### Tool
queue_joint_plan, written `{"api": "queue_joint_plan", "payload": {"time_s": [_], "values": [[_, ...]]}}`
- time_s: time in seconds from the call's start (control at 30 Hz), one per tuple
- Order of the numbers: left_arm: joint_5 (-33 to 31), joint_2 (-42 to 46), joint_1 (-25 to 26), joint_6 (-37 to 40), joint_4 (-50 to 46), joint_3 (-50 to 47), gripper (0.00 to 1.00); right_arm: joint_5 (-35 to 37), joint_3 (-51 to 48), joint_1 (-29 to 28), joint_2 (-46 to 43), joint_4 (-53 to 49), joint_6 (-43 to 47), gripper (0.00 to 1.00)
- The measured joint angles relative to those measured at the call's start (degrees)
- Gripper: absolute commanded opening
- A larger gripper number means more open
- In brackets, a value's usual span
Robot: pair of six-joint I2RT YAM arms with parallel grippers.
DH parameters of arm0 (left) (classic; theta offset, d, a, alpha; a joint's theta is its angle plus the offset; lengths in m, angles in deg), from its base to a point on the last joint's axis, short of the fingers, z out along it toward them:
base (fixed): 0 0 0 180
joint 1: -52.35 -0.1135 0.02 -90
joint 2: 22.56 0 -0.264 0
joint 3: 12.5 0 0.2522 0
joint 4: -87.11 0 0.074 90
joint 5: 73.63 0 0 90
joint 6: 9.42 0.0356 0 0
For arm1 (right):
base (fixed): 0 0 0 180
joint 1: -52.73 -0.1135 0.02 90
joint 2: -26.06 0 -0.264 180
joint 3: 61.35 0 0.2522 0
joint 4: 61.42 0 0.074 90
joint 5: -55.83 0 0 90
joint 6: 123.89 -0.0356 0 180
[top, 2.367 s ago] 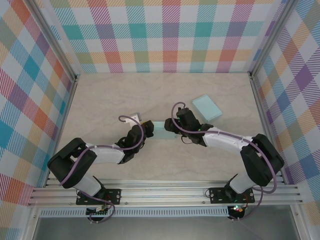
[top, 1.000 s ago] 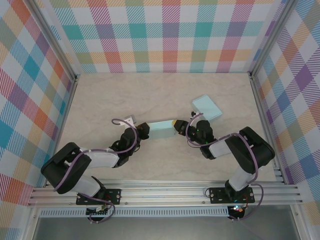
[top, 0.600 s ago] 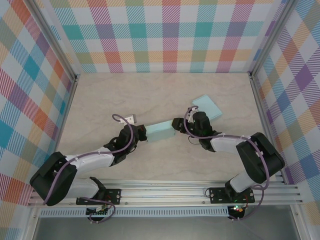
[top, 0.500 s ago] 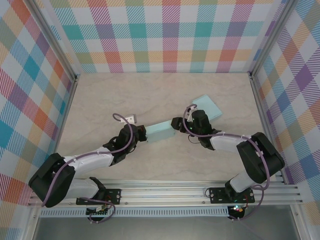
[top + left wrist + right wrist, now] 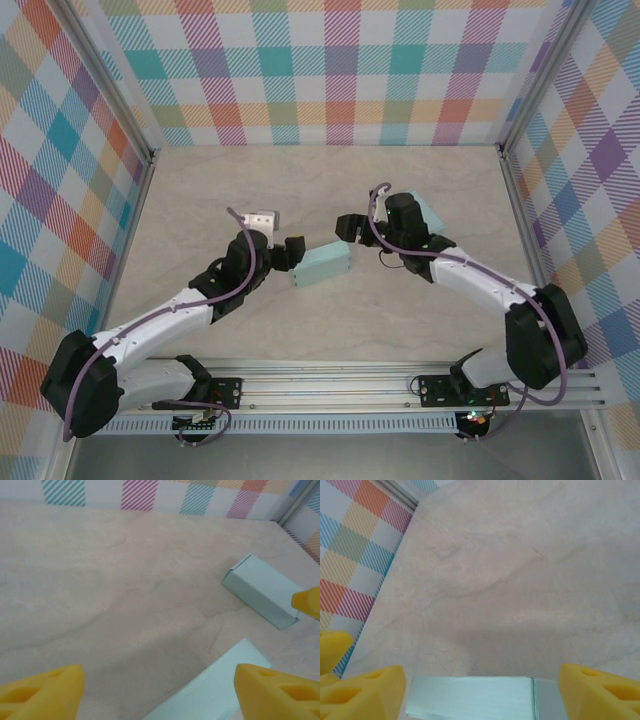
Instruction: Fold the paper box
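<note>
The folded pale teal paper box [image 5: 322, 264] lies slanted on the table between the two arms. My left gripper [image 5: 288, 249] hovers at its left end, open, with yellow fingertips [image 5: 42, 690] far apart and one corner of the box [image 5: 215, 687] beside the right tip. My right gripper [image 5: 346, 227] is just beyond the box's upper right end, also open. In the right wrist view the box [image 5: 470, 697] lies low between the wide-spread fingertips [image 5: 600, 690], untouched. Neither gripper [image 5: 159, 695] [image 5: 482, 692] holds anything.
A second teal box [image 5: 428, 212] rests at the back right, partly under the right arm, and also appears in the left wrist view [image 5: 262, 590]. Plaid walls [image 5: 340, 70] enclose the table on three sides. A metal rail [image 5: 330, 385] runs along the near edge.
Both grippers had closed in on the ends of the box. They have since opened and drawn back and up, and the box now lies free, turned a little more slantwise.
</note>
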Motion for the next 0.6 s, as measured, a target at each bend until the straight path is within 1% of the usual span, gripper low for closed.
{"api": "queue_joint_plan", "payload": {"time_s": [0.03, 0.07, 0.1, 0.2, 0.3, 0.4, 0.6], "values": [[1.1, -0.2, -0.1, 2.4, -0.9, 1.4, 0.88, 0.5, 0.5, 0.0, -1.3, -1.5, 0.3, 0.92], [2.9, -0.7, -0.1, 5.4, -2.0, 3.0, 0.89, 1.3, 1.0, 0.0, -2.9, -3.2, 0.7, 0.99], [4.6, -1.2, -0.2, 8.2, -2.7, 4.3, 0.90, 2.3, 1.3, 0.0, -4.7, -5.2, 1.2, 1.00], [8.9, -3.5, 0.0, 16.0, -5.5, 7.0, 0.91, 6.2, 1.4, 0.0, -10.4, -11.1, 1.5, 1.00], [10.9, -7.3, 0.3, 21.9, -9.4, 9.2, 0.92, 11.2, 1.4, 0.0, -16.4, -17.4, 1.5, 1.00], [11.4, -13.4, 0.9, 26.3, -14.8, 13.4, 0.92, 16.1, 1.4, 0.0, -22.1, -23.0, 1.6, 1.00], [12.0, -23.6, 1.8, 32.4, -24.0, 21.7, 0.92, 21.5, -0.2, 0.0, -32.5, -28.5, 1.6, 1.00]]}}
